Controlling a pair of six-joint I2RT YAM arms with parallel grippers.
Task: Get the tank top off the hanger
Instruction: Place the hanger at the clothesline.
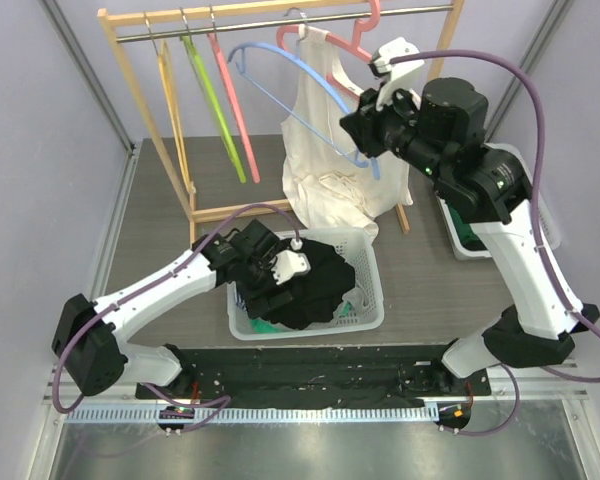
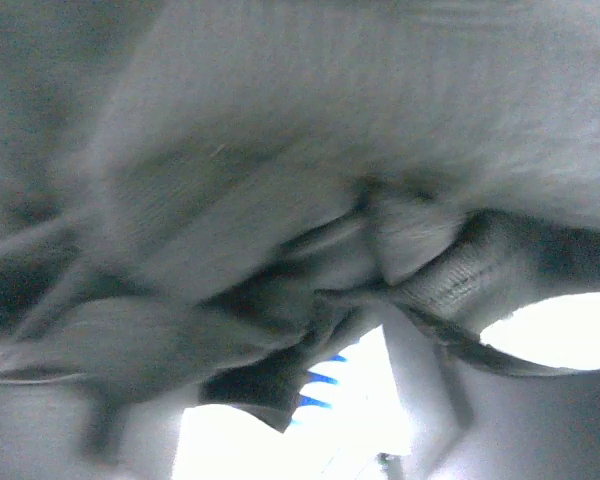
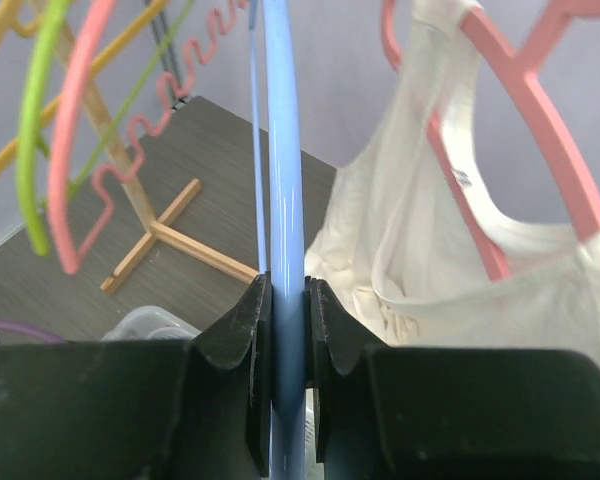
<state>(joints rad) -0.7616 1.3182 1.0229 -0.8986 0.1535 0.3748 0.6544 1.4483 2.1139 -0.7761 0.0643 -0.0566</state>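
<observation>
A bare blue hanger (image 1: 310,80) hangs tilted from the rail, and my right gripper (image 1: 363,150) is shut on its lower arm. The right wrist view shows the jaws (image 3: 285,292) clamped on the blue hanger (image 3: 283,180). A white tank top (image 1: 330,160) hangs on a pink hanger (image 1: 355,45) just behind it; it shows right of the jaws in the right wrist view (image 3: 430,240). A black garment (image 1: 315,285) lies in the white basket (image 1: 375,285). My left gripper (image 1: 270,282) is down in that garment. Dark fabric (image 2: 280,150) fills the left wrist view and hides the fingers.
A wooden rack with a metal rail (image 1: 280,20) stands at the back, with yellow (image 1: 170,110), green (image 1: 215,110) and pink (image 1: 235,110) empty hangers on its left. A white basket with something green in it sits behind my right arm. A purple cable loops above the right arm.
</observation>
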